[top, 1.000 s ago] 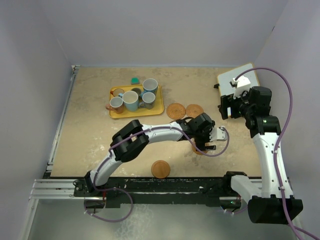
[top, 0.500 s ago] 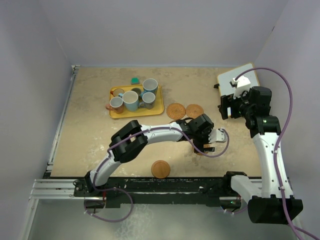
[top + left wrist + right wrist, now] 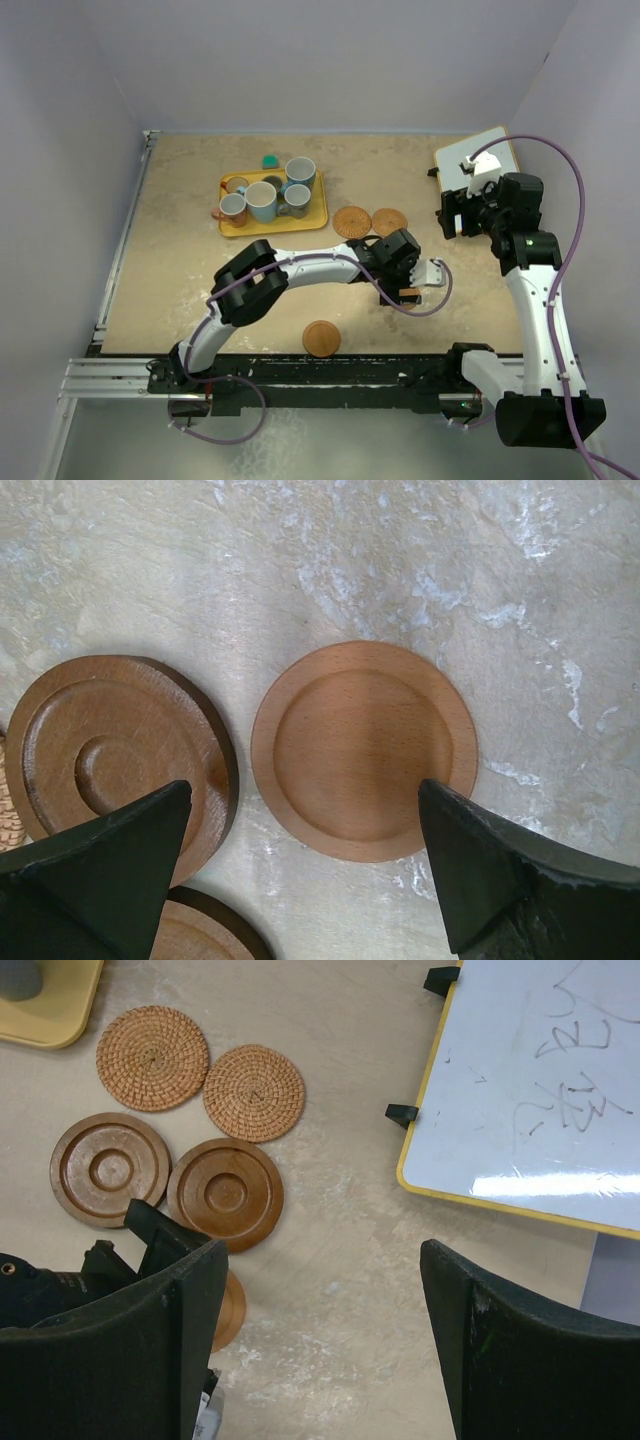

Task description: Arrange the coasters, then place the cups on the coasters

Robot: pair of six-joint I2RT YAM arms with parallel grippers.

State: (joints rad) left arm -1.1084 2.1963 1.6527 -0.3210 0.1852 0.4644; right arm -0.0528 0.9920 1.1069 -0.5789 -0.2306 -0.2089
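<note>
My left gripper [image 3: 305, 872] hangs open just above the table. A plain orange-brown coaster [image 3: 364, 750] lies flat between and ahead of its fingers, untouched. A dark ringed coaster [image 3: 125, 755] lies to its left and the edge of another [image 3: 200, 930] shows at the bottom left. In the right wrist view two woven coasters [image 3: 152, 1058] [image 3: 254, 1092] lie behind two dark ringed ones [image 3: 110, 1168] [image 3: 225, 1193]. One more plain coaster [image 3: 321, 338] lies near the front edge. The cups [image 3: 262, 200] stand on the yellow tray [image 3: 318, 212]. My right gripper [image 3: 325, 1350] is open and empty, high at the right.
A yellow-framed whiteboard [image 3: 478, 160] lies at the back right corner. A small green object [image 3: 271, 161] sits behind the tray. The left arm [image 3: 300, 268] stretches across the middle of the table towards the coaster cluster.
My left gripper has shifted a little to the left over the coasters, still open. The right arm has not moved.
</note>
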